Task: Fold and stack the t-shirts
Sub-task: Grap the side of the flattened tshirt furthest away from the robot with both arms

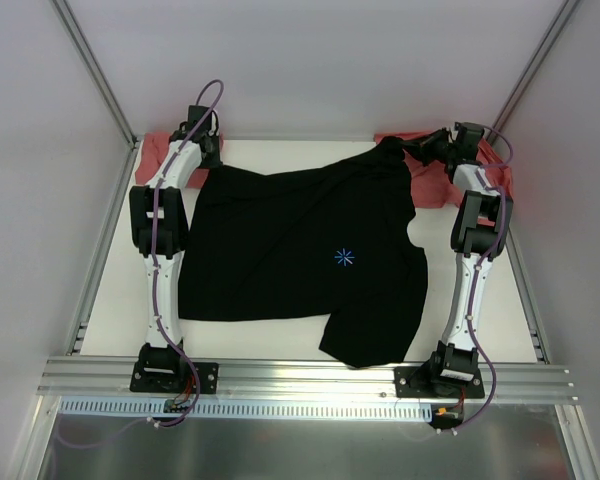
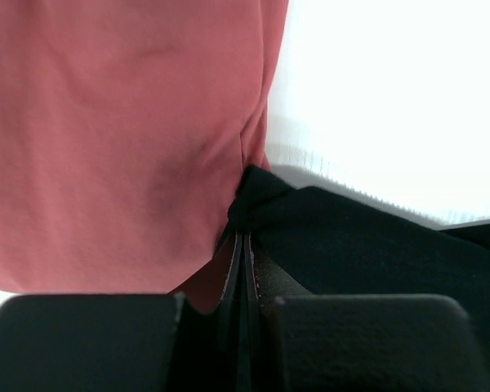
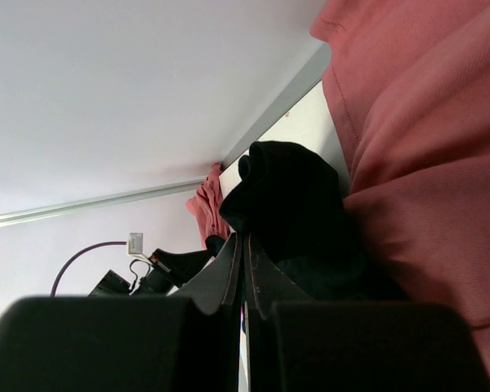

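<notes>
pinching the black t-shirt (image 1: 280, 240), spread mid-frame on the white table (image 1: 105, 310) with its starburst mark (image 1: 344, 257) up: left gripper (image 2: 243, 233) fingers together on a bunched black edge at upper left, right gripper (image 3: 243, 241) clamped on a black fold at upper right. salmon-red t-shirts (image 1: 156, 148) lie in both far corners, touching the black cloth. judgement: raise both corners evenly, keep cloth taut, check no red fabric rides in the left pinch.

Black t-shirt (image 1: 280, 250) spread, rumpled, starburst up — salmon-red shirts (image 1: 156, 148) bunched at its far corners.
</notes>
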Robot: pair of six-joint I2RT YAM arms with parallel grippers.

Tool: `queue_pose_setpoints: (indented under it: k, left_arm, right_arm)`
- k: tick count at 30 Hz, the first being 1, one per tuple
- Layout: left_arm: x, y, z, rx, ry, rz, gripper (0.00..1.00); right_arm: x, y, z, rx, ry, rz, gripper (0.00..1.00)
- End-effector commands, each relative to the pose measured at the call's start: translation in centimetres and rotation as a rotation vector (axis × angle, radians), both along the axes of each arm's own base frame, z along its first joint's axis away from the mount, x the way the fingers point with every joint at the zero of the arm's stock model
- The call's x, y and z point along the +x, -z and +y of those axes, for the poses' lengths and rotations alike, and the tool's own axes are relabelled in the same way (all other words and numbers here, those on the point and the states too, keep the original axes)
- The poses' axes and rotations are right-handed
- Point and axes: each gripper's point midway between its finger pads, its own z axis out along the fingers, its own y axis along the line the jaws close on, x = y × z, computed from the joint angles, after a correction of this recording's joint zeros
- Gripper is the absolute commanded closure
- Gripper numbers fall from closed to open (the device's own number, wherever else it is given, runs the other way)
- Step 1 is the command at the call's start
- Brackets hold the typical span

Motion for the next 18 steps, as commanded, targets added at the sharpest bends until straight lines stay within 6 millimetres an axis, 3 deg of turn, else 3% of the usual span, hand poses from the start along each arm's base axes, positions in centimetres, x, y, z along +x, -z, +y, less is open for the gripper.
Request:
queue_pose_setpoints:
  k: [1, 7, 18]
  left_arm:
    - [2.2, -9.1, 1.3, 0.036, -0.014, -0.213, 1.0]
    - [2.6, -14.3, 2.5, 0.046, -0.025, -0.323, 1.0]
    - [1.0, -17.3, 2.1, 0.021, -0.016, -0.356, 1.0]
  right_arm:
    - [-0.4, -7.5, 0.0, -0.02, -0.023, -0.145, 1.0]
    - [-0.3, -10.9, 0.1, -0.023, -0.035, -0.206, 1.0]
    - [-3.0, -16.1, 0.3, -0.033, -0.085, -0.271, 1.0]
